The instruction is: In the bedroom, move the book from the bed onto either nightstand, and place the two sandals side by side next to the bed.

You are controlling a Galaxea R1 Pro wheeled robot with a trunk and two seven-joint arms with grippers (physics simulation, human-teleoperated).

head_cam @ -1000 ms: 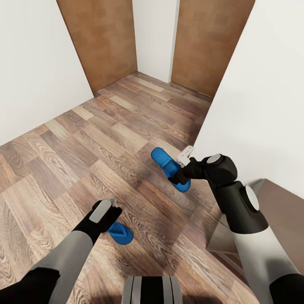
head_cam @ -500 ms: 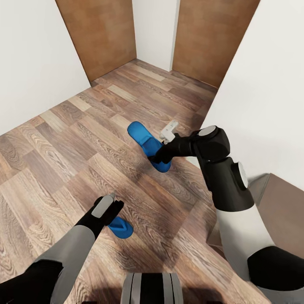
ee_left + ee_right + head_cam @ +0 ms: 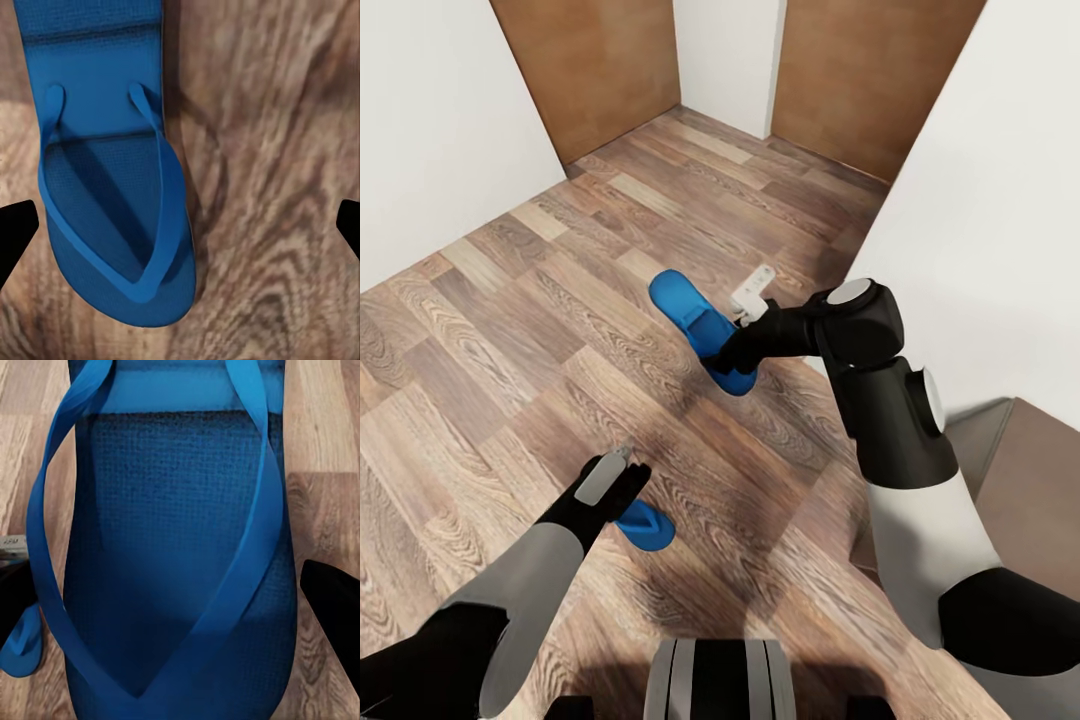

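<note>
One bright blue sandal (image 3: 685, 305) (image 3: 172, 510) hangs above the wood floor, and my right gripper (image 3: 728, 360) (image 3: 174, 598) is shut on its near end. The other sandal (image 3: 646, 527) (image 3: 112, 187) lies flat on the floor, straps up. My left gripper (image 3: 624, 474) (image 3: 180, 225) hovers just above it, open, with its fingertips (image 3: 16, 229) spread wide and touching nothing. A corner of that floor sandal (image 3: 19, 649) shows below the held one. The book and the bed are out of view.
A white wall (image 3: 990, 220) runs close along my right arm. A low brown wooden top (image 3: 1045, 470) sits at the lower right; I cannot tell whether it is the nightstand. Two brown doors (image 3: 600, 70) (image 3: 870, 70) stand at the far end.
My right gripper has carried its sandal left and away from the wall, farther from the sandal on the floor. The head view has shifted slightly. The left gripper stays over the floor sandal.
</note>
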